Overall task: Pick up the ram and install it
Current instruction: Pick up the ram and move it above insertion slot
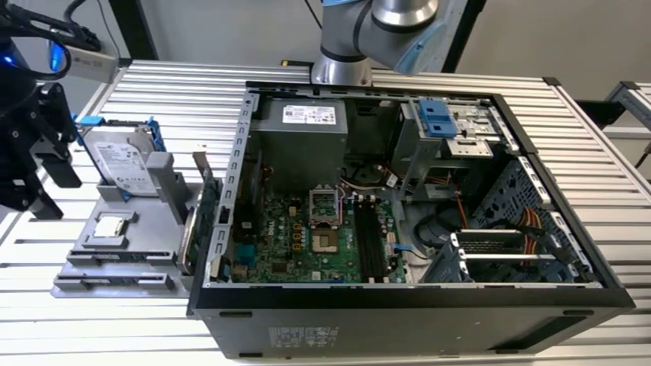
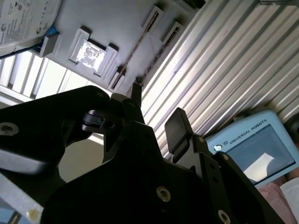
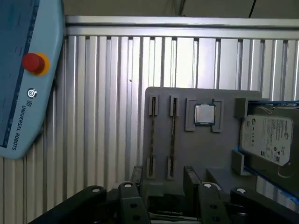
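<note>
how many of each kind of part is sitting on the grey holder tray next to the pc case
silver hard drive in blue rails: 1
square silver processor chip: 1
long thin ram stick standing on edge in its slots: 2
total of these: 4

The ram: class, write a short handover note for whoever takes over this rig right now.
Hand: open, empty, close to the grey holder.
Ram: on edge in a narrow holder slot, untouched.
Computer case: open; its long black motherboard slots look empty.
Done: nothing shows yet.
Left: the pick-up and the install.
</note>
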{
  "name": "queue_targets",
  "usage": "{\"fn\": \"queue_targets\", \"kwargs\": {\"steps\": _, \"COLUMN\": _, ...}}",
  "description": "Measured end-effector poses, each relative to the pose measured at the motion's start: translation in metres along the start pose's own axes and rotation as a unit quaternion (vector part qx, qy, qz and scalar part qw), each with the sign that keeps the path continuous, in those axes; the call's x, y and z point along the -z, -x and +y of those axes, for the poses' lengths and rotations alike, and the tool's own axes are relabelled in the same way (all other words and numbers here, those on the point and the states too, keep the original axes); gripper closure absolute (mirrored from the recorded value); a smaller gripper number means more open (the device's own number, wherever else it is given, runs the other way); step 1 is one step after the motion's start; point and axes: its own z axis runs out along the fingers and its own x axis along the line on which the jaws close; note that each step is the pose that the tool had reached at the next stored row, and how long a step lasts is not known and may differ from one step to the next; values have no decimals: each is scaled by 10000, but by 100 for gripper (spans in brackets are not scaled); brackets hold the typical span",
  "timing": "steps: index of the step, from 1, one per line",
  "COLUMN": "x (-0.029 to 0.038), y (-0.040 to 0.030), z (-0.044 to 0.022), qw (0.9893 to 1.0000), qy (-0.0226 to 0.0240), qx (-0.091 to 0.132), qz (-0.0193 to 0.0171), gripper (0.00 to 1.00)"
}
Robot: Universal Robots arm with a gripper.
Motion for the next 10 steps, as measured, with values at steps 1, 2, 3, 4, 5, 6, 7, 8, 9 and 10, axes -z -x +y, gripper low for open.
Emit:
{"fn": "queue_targets", "kwargs": {"steps": 1, "x": -7, "y": 1, "z": 0, "qw": 10000, "qy": 2, "qx": -40, "qz": 0, "gripper": 0}}
{"fn": "queue_targets", "kwargs": {"steps": 2, "x": -15, "y": 3, "z": 0, "qw": 10000, "qy": 3, "qx": -81, "qz": -1, "gripper": 0}}
{"fn": "queue_targets", "kwargs": {"steps": 3, "x": -22, "y": 5, "z": 0, "qw": 9999, "qy": 4, "qx": -116, "qz": -2, "gripper": 0}}
{"fn": "queue_targets", "kwargs": {"steps": 4, "x": -30, "y": 7, "z": 0, "qw": 9999, "qy": 5, "qx": -149, "qz": -3, "gripper": 0}}
{"fn": "queue_targets", "kwargs": {"steps": 5, "x": -36, "y": 10, "z": -1, "qw": 9998, "qy": 6, "qx": -175, "qz": -3, "gripper": 0}}
{"fn": "queue_targets", "kwargs": {"steps": 6, "x": -43, "y": 13, "z": -1, "qw": 9998, "qy": 6, "qx": -192, "qz": -4, "gripper": 0}}
{"fn": "queue_targets", "kwargs": {"steps": 7, "x": -47, "y": 14, "z": -1, "qw": 9998, "qy": 6, "qx": -200, "qz": -3, "gripper": 0}}
{"fn": "queue_targets", "kwargs": {"steps": 8, "x": -52, "y": 17, "z": -1, "qw": 9998, "qy": 6, "qx": -205, "qz": -4, "gripper": 0}}
{"fn": "queue_targets", "kwargs": {"steps": 9, "x": -57, "y": 20, "z": -1, "qw": 9998, "qy": 6, "qx": -207, "qz": -4, "gripper": 0}}
{"fn": "queue_targets", "kwargs": {"steps": 10, "x": -60, "y": 23, "z": -1, "qw": 9998, "qy": 6, "qx": -208, "qz": -4, "gripper": 0}}
